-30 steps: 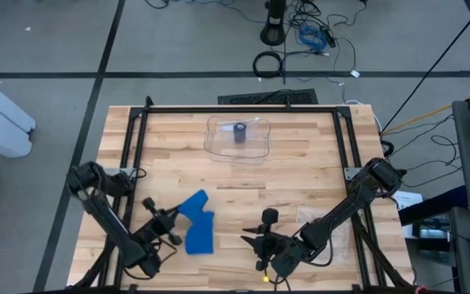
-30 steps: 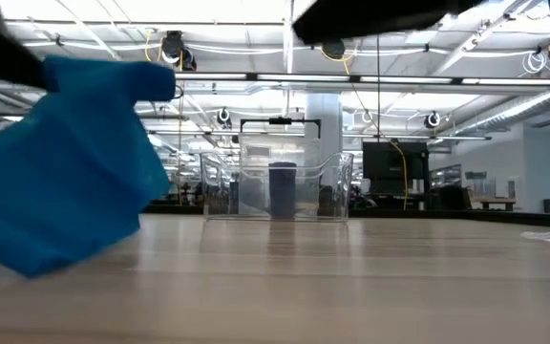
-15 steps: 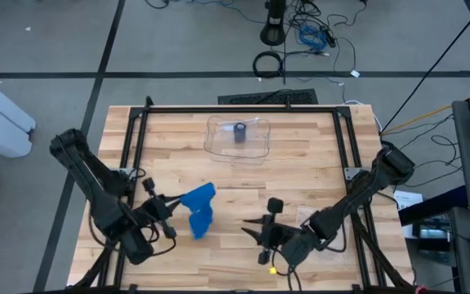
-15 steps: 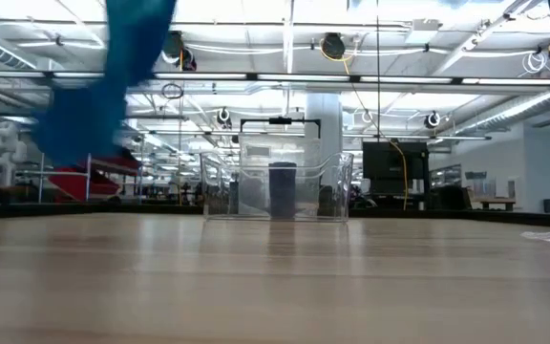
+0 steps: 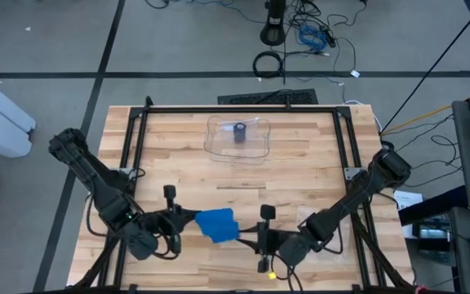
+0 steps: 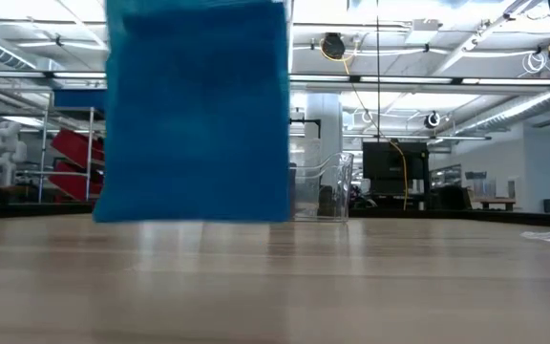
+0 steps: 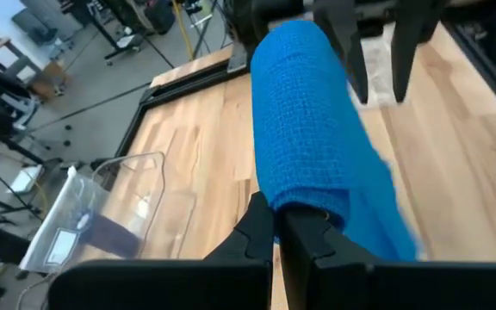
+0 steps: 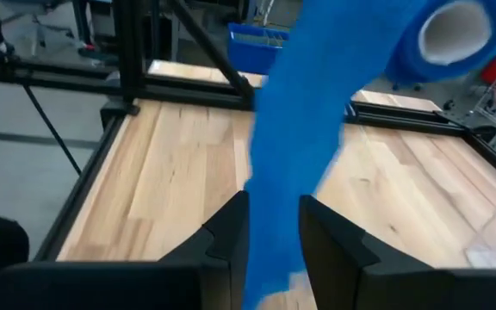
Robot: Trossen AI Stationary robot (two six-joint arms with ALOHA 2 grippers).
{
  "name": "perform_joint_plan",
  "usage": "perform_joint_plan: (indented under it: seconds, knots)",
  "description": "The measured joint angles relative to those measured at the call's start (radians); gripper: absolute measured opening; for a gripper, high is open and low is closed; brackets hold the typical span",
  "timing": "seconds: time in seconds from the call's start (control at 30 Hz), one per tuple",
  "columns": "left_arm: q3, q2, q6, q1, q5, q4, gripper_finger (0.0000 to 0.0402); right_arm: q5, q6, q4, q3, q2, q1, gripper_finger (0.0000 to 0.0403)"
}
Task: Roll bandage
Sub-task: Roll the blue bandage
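High view. The blue bandage (image 5: 216, 224) was held above the near part of the wooden worktop (image 5: 300, 171), between the left hand (image 5: 178, 222) and the right hand (image 5: 251, 238), which faced each other from either side. A clear plastic tray (image 5: 238, 137) holding a dark roll (image 5: 240, 131) stood well apart at the far side.

Low view. The bandage (image 6: 197, 110) hung as a broad blue sheet in front of the tray (image 6: 318, 186), its lower edge just clear of the worktop (image 6: 351, 287).

Left wrist view. The left hand (image 7: 279, 226) was pressed together, pinching the near end of the bandage (image 7: 304, 146), whose rolled part lay along the line toward the other arm's fingers (image 7: 351, 52).

Right wrist view. The right hand (image 8: 272, 226) stood around the hanging strip (image 8: 291, 146), its fingers (image 8: 231, 226) close on either side of the cloth; they had not yet pinched it. The roll's pale hollow core (image 8: 453, 27) showed at the far end.

Step in hand, by judgement: the bandage was lifted and hung from the left hand, the right hand not yet closed on it, winding not yet done. The next move probably calls for closing the right hand on the strip before the roll is turned to take up the loose length.
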State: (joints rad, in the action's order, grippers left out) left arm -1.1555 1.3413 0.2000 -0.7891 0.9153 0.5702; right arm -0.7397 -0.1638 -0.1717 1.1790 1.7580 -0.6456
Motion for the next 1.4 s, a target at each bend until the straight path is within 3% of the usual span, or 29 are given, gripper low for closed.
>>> perform_joint_plan:
  seconds: [0.33, 0.5, 0.6, 0.77, 1.03, 1.17, 1.4]
  knots:
    - [0.0, 0.028, -0.025, 0.007, 0.007, -0.014, 0.0001, -0.019, -0.085, 0.08, 0.0, 0.005, -0.009, 0.0092]
    - [0.0, 0.045, 0.025, 0.045, 0.007, -0.014, 0.0002, -0.022, -0.204, 0.266, -0.001, 0.007, -0.039, 0.0125]
    - [0.0, 0.069, 0.029, 0.08, 0.002, -0.016, 0.0005, -0.063, -0.265, 0.28, -0.002, 0.008, -0.055, 0.0147]
    - [0.002, 0.084, 0.027, 0.124, -0.007, -0.025, 0.0007, -0.128, -0.274, 0.297, -0.001, 0.041, -0.062, 0.0164]
    - [0.002, 0.082, -0.053, 0.095, -0.052, -0.041, 0.0009, -0.128, -0.262, 0.354, -0.002, 0.086, -0.032, 0.0155]
    - [0.002, 0.082, -0.076, 0.084, -0.062, -0.04, 0.001, -0.108, -0.238, 0.355, -0.002, 0.086, -0.028, 0.0154]
    - [0.002, 0.082, -0.078, 0.08, -0.105, -0.039, 0.001, 0.037, -0.18, 0.296, -0.002, 0.102, 0.025, 0.0153]
